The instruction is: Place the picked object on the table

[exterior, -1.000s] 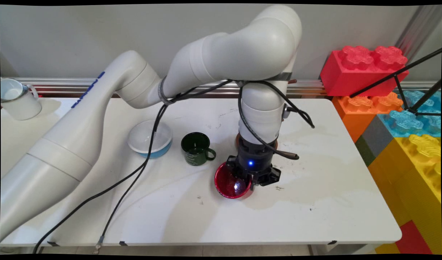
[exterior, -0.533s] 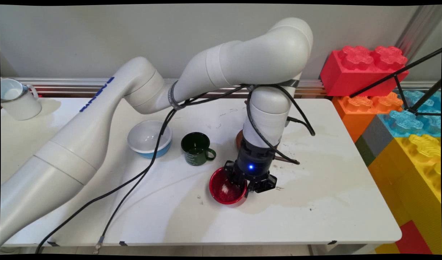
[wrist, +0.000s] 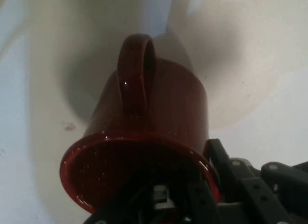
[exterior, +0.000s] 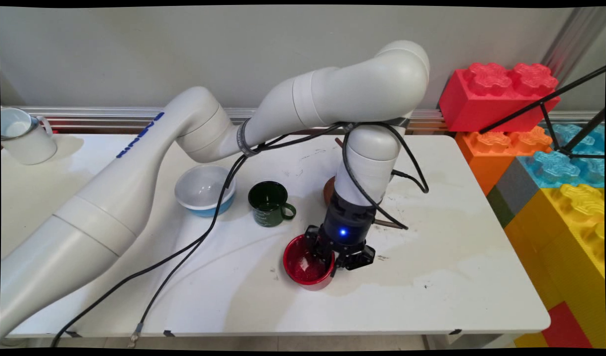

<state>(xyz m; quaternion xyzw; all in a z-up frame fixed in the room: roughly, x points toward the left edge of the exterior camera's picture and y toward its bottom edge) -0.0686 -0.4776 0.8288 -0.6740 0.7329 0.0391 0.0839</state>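
Red mug (exterior: 307, 266) sits low over the near-middle of the white table (exterior: 431, 296), gripper (exterior: 335, 257) clamped on its rim at the right side: one finger inside the cup, one outside against the wall, closed down to wall thickness. Hand view shows the mug (wrist: 144, 137) tipped a bit, its handle (wrist: 137, 74) on the wall facing the wrist camera, pointing away from the hand; can't tell if the base is touching the table. Glossy speckled finish, looks like enamel or glazed ceramic: rigid, smooth, likely slippery under a rim pinch, and it'd chip if knocked. Rim grip about a quarter turn from the handle looks like a sound hold; the handle is the other option. Just behind the wrist, a brown round thing (exterior: 328, 190), mostly hidden. Further left a dark green mug (exterior: 269, 203), then a white-and-blue bowl (exterior: 204, 190), and a white mug (exterior: 23, 136) at the far-left edge. Tabletop is stained and scuffed. Big toy bricks (exterior: 540, 148) are stacked on the right, grey wall behind.
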